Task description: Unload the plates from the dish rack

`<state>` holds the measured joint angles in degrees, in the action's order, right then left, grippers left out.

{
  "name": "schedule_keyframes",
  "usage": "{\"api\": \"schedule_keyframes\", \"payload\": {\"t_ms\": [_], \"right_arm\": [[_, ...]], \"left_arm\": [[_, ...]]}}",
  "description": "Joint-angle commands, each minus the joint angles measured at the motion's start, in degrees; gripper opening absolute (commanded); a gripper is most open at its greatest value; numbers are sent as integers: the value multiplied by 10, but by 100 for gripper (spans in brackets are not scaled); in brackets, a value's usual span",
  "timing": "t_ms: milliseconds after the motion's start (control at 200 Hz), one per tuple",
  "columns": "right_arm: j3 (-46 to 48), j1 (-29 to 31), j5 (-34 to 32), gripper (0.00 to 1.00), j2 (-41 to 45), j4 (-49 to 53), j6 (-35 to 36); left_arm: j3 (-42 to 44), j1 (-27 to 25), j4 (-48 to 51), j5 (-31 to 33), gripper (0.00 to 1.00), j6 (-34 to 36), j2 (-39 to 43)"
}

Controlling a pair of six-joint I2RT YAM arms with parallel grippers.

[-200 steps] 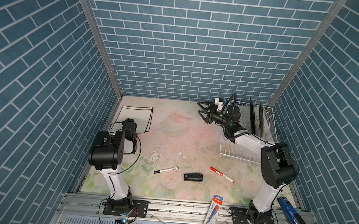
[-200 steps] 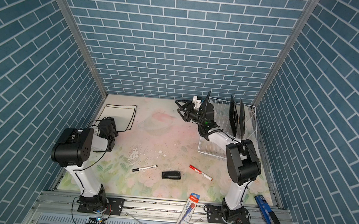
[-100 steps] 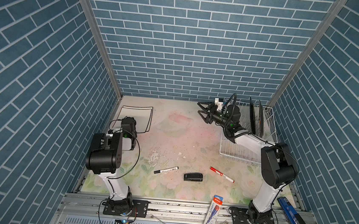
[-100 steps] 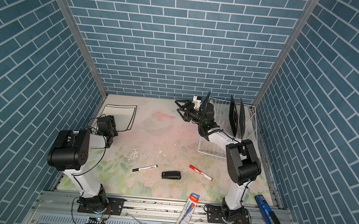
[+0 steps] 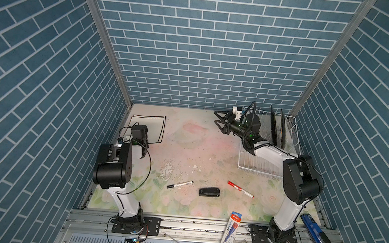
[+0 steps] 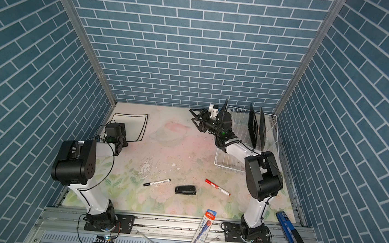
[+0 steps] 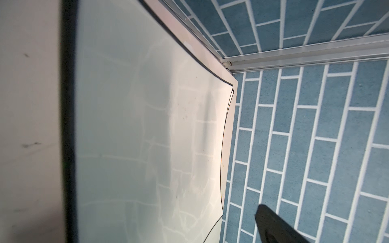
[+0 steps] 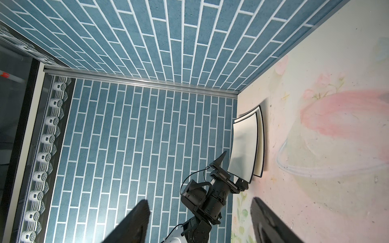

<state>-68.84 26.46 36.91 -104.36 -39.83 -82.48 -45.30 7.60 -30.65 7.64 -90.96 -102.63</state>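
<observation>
Two white plates with black rims lie stacked flat at the table's far left corner, apparently unloaded. The left gripper sits at the stack's near edge, jaws spread wide and gripping nothing, as the right wrist view shows. Across the table, the white wire dish rack stands along the right edge toward the far right corner, with two dark plates upright between its tines; a third plate may be hidden behind the arm. The right gripper hovers over the table just left of the rack, jaws apart and empty. By this showing, at least two plates remain to unload.
</observation>
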Motion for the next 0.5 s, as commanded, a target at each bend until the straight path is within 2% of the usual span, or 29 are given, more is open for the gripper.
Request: {"api": "schedule_keyframes", "payload": {"t_ms": [0,495], "right_arm": [[-13,-2,8,77,17,-13,8],[1,-2,3,77,21,-24,8]], "left_arm": [[-7,1,65,-11,100,17,2],[-43,-4,135,-43,100,38,-13]]}}
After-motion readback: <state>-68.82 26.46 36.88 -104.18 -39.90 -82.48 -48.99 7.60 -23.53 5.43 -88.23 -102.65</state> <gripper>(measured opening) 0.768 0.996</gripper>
